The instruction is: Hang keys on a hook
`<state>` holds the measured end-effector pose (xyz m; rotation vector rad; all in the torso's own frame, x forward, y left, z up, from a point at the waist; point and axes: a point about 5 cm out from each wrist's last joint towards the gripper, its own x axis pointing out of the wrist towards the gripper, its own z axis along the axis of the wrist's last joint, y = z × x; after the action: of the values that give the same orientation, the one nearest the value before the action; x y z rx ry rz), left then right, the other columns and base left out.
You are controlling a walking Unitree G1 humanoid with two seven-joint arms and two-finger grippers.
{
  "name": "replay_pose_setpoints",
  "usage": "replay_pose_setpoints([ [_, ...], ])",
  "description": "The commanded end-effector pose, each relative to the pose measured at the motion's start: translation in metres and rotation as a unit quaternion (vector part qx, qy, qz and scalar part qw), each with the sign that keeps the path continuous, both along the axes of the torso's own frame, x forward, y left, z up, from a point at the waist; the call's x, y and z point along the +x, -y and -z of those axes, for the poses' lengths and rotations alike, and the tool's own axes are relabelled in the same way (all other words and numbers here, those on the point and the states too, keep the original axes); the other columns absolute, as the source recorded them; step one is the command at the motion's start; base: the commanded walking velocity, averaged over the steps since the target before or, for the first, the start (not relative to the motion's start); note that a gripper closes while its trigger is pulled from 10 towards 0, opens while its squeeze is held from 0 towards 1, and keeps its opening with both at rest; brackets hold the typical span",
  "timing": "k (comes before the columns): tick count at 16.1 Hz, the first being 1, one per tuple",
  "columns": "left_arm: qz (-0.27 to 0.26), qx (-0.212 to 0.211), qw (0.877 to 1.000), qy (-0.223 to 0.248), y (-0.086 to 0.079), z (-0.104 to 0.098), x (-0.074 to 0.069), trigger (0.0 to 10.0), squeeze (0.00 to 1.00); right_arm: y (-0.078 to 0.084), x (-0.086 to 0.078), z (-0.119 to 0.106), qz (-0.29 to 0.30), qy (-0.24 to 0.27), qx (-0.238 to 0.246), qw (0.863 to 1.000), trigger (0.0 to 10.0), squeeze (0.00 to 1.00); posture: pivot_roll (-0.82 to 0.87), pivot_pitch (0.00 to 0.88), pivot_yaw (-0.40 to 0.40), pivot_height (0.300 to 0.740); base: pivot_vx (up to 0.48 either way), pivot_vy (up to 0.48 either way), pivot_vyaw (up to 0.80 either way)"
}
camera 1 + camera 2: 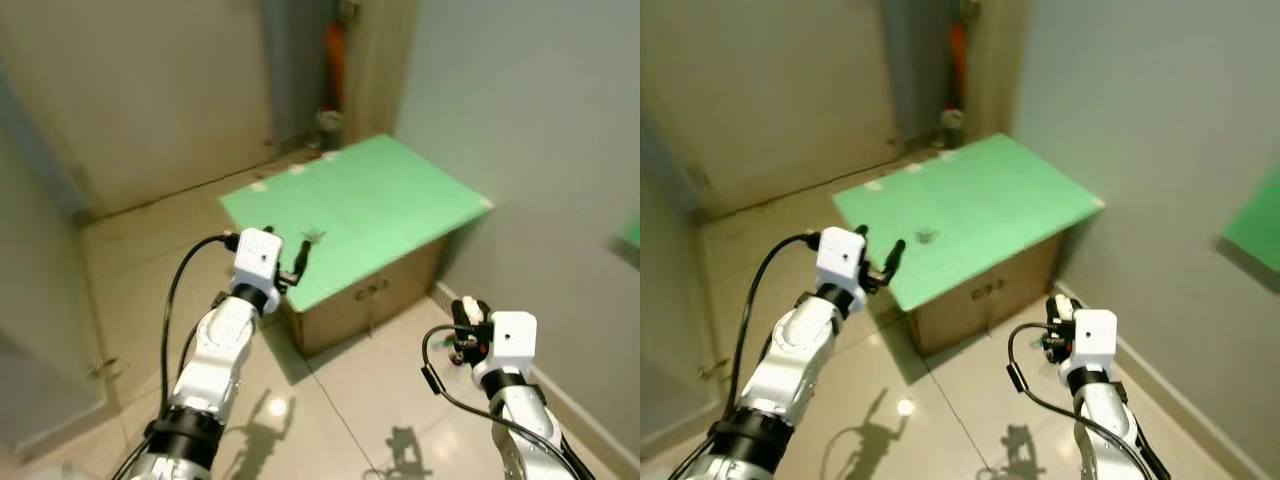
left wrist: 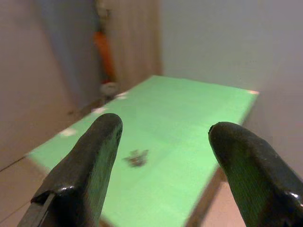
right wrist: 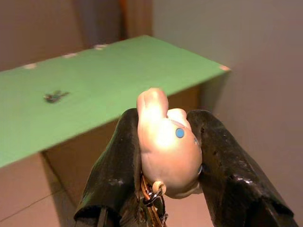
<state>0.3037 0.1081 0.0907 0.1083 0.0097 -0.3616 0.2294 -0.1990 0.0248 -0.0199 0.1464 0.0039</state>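
arms: 2 silver segmented limbs with black joint rings
wrists: white blocks
cables: black loops are seen beside each forearm
left gripper (image 1: 297, 262): 2 long black fingers
right gripper (image 1: 466, 318): 2 black fingers

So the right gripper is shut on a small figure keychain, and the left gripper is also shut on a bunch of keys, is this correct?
Not quite. The left gripper is open and empty, as the left wrist view shows; the small metal piece, which may be keys, lies on the green board ahead of it. The right gripper is indeed shut on the figure keychain.
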Motion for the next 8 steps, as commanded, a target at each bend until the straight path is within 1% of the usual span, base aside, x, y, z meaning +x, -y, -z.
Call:
replay_pose_setpoints([
  [1,0.019,0.001,1.0,0.0,0.005,-0.001,0.001,10.0,0.0,0.001,0.003,-0.003,0.002,0.006,-0.002,1.0,0.0,0.0,-0.16,0.0,0.036,0.74,0.0,0.48,-0.8],
  [3,0.031,0.003,1.0,0.004,0.007,-0.002,0.002,10.0,0.0,0.001,0.003,-0.003,0.004,0.006,-0.005,1.0,0.0,0.0,-0.16,0.0,0.04,0.74,0.0,0.48,-0.8],
  [5,0.068,0.005,0.998,-0.002,0.013,-0.002,0.001,10.0,0.0,0.001,0.003,-0.002,0.007,0.005,-0.005,1.0,0.0,0.0,-0.17,0.0,0.049,0.74,0.0,0.48,-0.8],
  [8,0.102,0.006,0.995,-0.002,0.02,-0.004,0.001,10.0,0.0,0.001,0.003,-0.003,0.012,0.006,-0.005,1.0,0.0,0.0,-0.19,0.0,0.063,0.74,0.0,0.48,-0.8],
])
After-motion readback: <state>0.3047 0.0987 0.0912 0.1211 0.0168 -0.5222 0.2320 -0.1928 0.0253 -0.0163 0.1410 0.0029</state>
